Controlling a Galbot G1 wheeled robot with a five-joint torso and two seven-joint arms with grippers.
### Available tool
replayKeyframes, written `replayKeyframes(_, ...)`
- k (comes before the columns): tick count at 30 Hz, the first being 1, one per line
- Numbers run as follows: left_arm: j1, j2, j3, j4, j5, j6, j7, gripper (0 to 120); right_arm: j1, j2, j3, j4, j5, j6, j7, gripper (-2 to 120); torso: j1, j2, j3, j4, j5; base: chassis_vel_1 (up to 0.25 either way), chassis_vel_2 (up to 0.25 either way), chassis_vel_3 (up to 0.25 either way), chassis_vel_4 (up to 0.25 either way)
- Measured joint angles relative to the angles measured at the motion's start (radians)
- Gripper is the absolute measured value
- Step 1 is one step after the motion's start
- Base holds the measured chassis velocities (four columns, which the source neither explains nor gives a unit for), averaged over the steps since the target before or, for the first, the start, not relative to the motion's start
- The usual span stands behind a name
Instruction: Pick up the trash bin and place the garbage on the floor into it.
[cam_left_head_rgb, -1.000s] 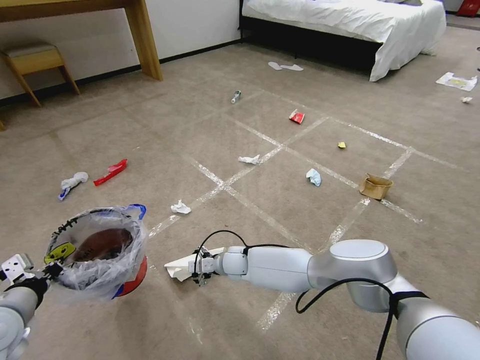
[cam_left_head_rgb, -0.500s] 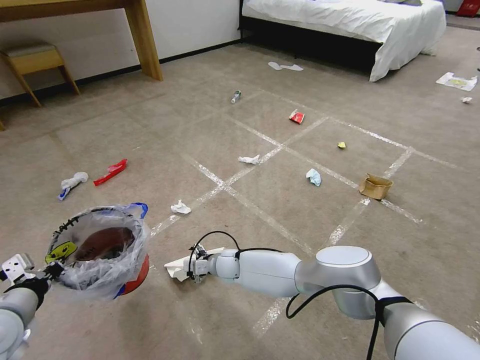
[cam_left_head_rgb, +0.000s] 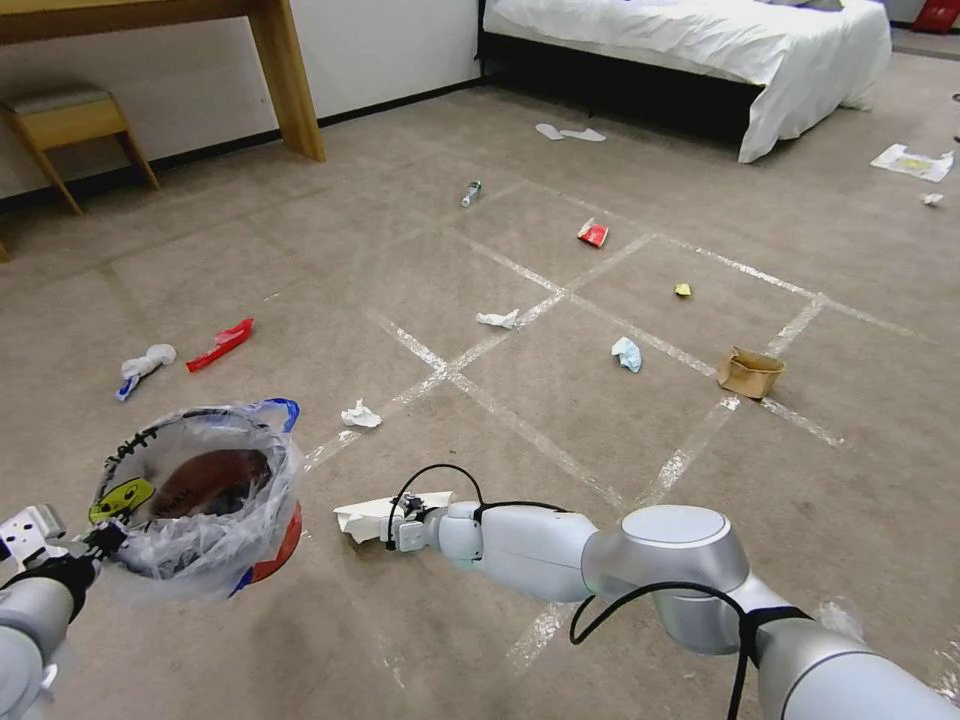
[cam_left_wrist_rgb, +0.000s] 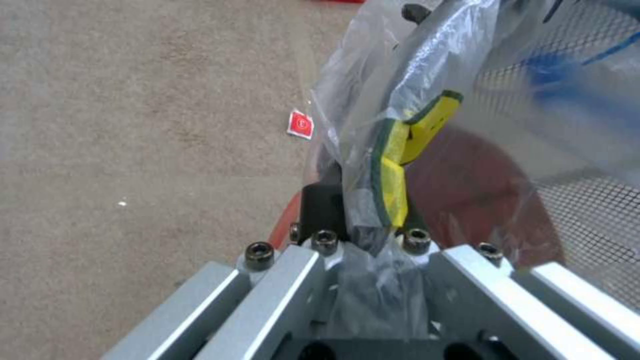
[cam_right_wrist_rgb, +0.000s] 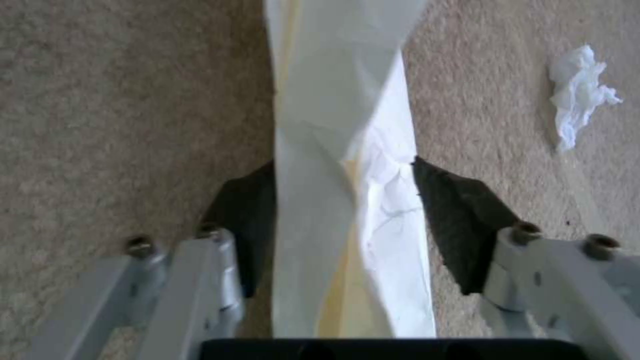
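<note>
The red trash bin (cam_left_head_rgb: 270, 555), lined with a crinkly clear bag (cam_left_wrist_rgb: 427, 65), hangs at the lower left, with my left gripper (cam_left_head_rgb: 95, 540) shut on its rim (cam_left_wrist_rgb: 353, 220). My right gripper (cam_left_head_rgb: 405, 525) reaches low over the floor (cam_left_head_rgb: 560, 420), and its pads (cam_right_wrist_rgb: 460, 225) are closing on a folded white paper sheet (cam_right_wrist_rgb: 347, 150) (cam_left_head_rgb: 365, 518). More garbage lies scattered: tissues (cam_left_head_rgb: 360, 414) (cam_left_head_rgb: 498, 319) (cam_right_wrist_rgb: 577, 95), a light blue mask (cam_left_head_rgb: 627, 353), a brown paper bag (cam_left_head_rgb: 750, 372), red wrappers (cam_left_head_rgb: 220, 345) (cam_left_head_rgb: 593, 234) and a small bottle (cam_left_head_rgb: 471, 193).
A bed (cam_left_head_rgb: 700, 40) stands at the back right, with flat white slippers (cam_left_head_rgb: 570, 132) in front of it. A wooden desk leg (cam_left_head_rgb: 290, 85) and a stool (cam_left_head_rgb: 70, 125) are at the back left. Printed paper (cam_left_head_rgb: 912, 162) lies far right.
My right gripper has lowered slightly with the paper sheet between its pads, and the right elbow has swung in toward the left. The bin has barely moved.
</note>
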Motion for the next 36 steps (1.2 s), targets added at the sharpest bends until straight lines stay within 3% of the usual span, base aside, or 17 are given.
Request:
replayKeyframes(2, -0.002, -0.004, 0.004, 0.001, 0.002, -0.002, 0.002, 0, -0.003, 0.000, 0.000, 0.002, 0.004, 0.001, 0.007, 40, 0.000, 0.000, 0.000, -0.0001, 0.0000, 0.000, 0.000, 0.000, 0.000)
replayKeyframes(6, -0.002, -0.005, 0.004, 0.002, 0.003, -0.003, 0.002, 0, -0.005, -0.001, 0.002, 0.000, 0.010, 0.002, 0.010, 32, 0.000, 0.000, 0.000, -0.0001, 0.0000, 0.000, 0.000, 0.000, 0.000)
replayKeyframes(9, 0.000, -0.006, 0.004, 0.002, 0.004, -0.005, 0.003, 0, -0.008, -0.001, 0.005, -0.002, 0.023, 0.004, 0.016, 16, 0.000, 0.000, 0.000, -0.0001, 0.0000, 0.000, 0.000, 0.000, 0.000)
replayKeyframes(15, 0.000, -0.006, 0.004, 0.005, 0.005, -0.006, 0.004, 0, -0.007, -0.002, 0.015, 0.032, 0.071, -0.004, 0.041, 0, 0.000, 0.000, 0.000, -0.0001, 0.0000, 0.000, 0.000, 0.000, 0.000)
replayKeyframes(24, -0.004, -0.005, 0.005, 0.021, 0.008, -0.006, 0.002, 0, 0.015, -0.065, 0.064, 0.114, 0.113, -0.015, 0.075, 0, 0.000, 0.000, 0.000, -0.0001, 0.0000, 0.000, 0.000, 0.000, 0.000)
replayKeyframes(30, -0.001, 0.002, 0.006, 0.026, 0.013, -0.008, 0.002, 0, 0.034, -0.150, 0.118, 0.235, 0.152, -0.031, 0.123, 0, 0.000, 0.000, 0.000, 0.0000, 0.0002, 0.000, 0.000, 0.000, 0.000)
replayKeyframes(33, 0.000, 0.017, 0.009, 0.020, 0.009, -0.007, -0.001, 0, 0.042, -0.244, 0.214, 0.402, 0.185, -0.060, 0.173, 0, 0.000, 0.000, 0.000, -0.0001, 0.0002, 0.000, 0.000, 0.000, 0.000)
replayKeyframes(34, 0.000, 0.017, 0.009, 0.020, 0.009, -0.007, -0.001, 0, 0.042, -0.244, 0.214, 0.402, 0.185, -0.060, 0.173, 0, 0.000, 0.000, 0.000, -0.0001, 0.0002, 0.000, 0.000, 0.000, 0.000)
replayKeyframes(36, 0.003, 0.030, 0.012, 0.006, 0.001, -0.004, -0.004, 0, 0.036, -0.320, 0.314, 0.564, 0.208, -0.085, 0.203, 0, 0.000, 0.000, 0.000, 0.0000, 0.0003, 0.000, 0.000, 0.000, 0.000)
